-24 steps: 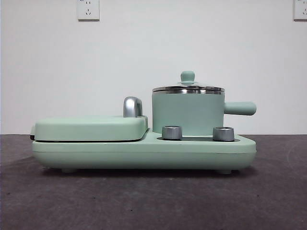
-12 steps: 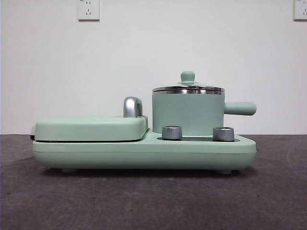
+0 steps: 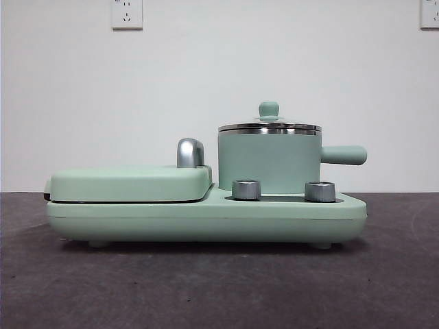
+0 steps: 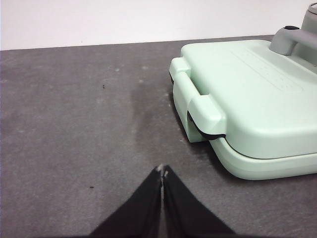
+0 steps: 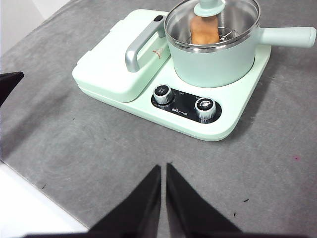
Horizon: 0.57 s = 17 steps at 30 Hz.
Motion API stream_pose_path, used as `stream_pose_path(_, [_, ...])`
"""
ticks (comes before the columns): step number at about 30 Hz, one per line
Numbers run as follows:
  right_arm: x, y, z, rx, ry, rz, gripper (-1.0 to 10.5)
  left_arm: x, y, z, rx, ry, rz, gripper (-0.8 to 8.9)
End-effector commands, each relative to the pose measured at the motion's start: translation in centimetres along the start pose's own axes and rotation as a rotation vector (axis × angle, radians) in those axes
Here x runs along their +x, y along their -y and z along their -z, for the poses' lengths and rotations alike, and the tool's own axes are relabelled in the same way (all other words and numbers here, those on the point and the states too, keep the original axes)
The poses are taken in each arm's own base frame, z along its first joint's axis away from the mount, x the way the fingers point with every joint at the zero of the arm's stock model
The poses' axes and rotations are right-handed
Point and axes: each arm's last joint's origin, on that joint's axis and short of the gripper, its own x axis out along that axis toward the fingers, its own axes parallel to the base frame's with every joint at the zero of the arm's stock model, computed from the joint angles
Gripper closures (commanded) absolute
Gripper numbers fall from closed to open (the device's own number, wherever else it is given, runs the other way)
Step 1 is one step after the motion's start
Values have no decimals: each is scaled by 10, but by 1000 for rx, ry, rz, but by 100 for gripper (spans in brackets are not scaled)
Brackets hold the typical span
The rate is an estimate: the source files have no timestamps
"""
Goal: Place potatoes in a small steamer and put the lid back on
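We see the potato (image 5: 204, 30) inside the small steamer (image 3: 269, 163), under the glass lid (image 5: 212, 20) that sits on its rim; the knob covers its upper part. From the front the green wall hides it fully. The left end effector (image 4: 162, 172) and right end effector (image 5: 163, 167) hang clenched and empty above the counter (image 5: 74, 139).

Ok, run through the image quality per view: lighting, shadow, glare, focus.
Front view: even light, sharp, a soft shadow under the appliance base. Left wrist view: slightly soft, a dim shadow on the table beside the griddle. Right wrist view: clear, the potato readable through the lid, only faint sheen on the glass.
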Motion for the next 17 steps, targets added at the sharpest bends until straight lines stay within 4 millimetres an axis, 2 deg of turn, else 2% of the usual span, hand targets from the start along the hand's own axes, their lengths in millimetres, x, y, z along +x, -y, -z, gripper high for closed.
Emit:
stream_pose_path(1, [-1, -1, -2, -16, 13, -7, 932, 2, 0, 6, 7, -20, 3, 808])
stream_pose_path(13, [0, 1, 0, -3, 29, 13, 932, 2, 0, 6, 7, -20, 3, 808])
stream_pose_path(17, [18, 16, 8, 3, 122, 140, 932, 2, 0, 6, 7, -20, 3, 808])
